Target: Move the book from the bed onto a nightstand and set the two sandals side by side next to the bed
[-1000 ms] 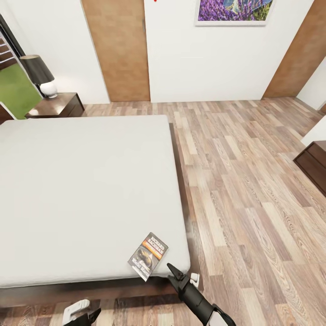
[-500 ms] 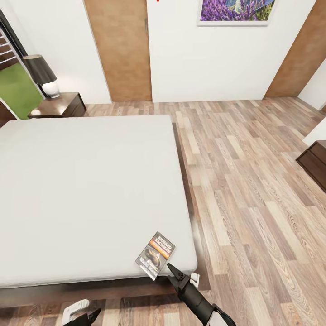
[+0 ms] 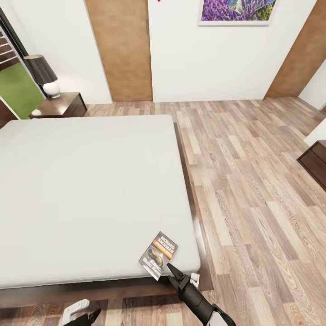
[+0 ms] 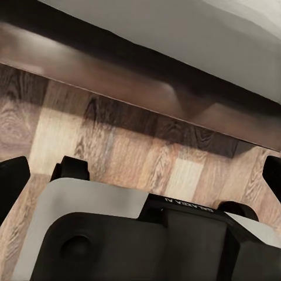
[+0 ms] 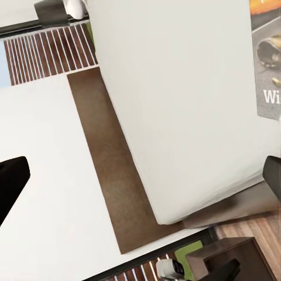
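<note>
The book lies flat near the near right corner of the bed, its dark cover with an orange band facing up. My right gripper hovers just off that corner, right beside the book, open and empty. The right wrist view shows the book on the mattress, ahead of the open gripper. Low at the foot of the bed, my left gripper is open. It faces the dark bed frame and the floor. A nightstand stands at the bed's far left corner. The two sandals are out of view.
A black-shaded lamp sits on the nightstand. Two brown doors are in the far wall. Dark wooden furniture stands at the right edge. Wood-plank floor runs along the bed's right side.
The whole view has shifted slightly, so the bed and book sit a little further right in the picture, closer to my right gripper. The book has not moved on the mattress.
</note>
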Controlling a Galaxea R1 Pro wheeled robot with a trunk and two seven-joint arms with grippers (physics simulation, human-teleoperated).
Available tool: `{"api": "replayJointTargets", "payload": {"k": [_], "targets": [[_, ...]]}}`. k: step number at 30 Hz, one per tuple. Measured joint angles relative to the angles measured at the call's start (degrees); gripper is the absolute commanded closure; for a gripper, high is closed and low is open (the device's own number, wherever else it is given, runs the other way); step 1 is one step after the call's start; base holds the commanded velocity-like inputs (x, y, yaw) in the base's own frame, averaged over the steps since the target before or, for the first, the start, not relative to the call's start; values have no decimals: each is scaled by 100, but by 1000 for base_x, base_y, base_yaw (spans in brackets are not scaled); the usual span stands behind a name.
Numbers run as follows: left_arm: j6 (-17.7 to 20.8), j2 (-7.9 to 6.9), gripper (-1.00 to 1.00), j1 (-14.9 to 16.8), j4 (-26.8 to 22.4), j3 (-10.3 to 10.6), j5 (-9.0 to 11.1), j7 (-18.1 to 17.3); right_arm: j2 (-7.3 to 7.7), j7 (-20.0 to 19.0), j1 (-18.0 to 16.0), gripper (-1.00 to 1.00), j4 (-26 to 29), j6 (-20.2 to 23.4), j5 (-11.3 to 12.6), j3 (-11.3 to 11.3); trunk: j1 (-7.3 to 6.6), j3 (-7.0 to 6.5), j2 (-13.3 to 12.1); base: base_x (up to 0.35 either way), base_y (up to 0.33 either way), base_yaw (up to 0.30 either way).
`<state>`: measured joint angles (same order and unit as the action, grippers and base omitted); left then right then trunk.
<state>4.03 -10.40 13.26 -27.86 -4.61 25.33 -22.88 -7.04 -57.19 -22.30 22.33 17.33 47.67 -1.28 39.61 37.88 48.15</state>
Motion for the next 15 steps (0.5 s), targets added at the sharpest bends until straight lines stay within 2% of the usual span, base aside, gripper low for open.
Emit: {"api": "replayJointTargets", "payload": {"k": [15], "targets": [[2,1,-100,0,0,5,0,0,-3,0,0,-100,0,0,0,0,330,270,602,0,0,0]]}}
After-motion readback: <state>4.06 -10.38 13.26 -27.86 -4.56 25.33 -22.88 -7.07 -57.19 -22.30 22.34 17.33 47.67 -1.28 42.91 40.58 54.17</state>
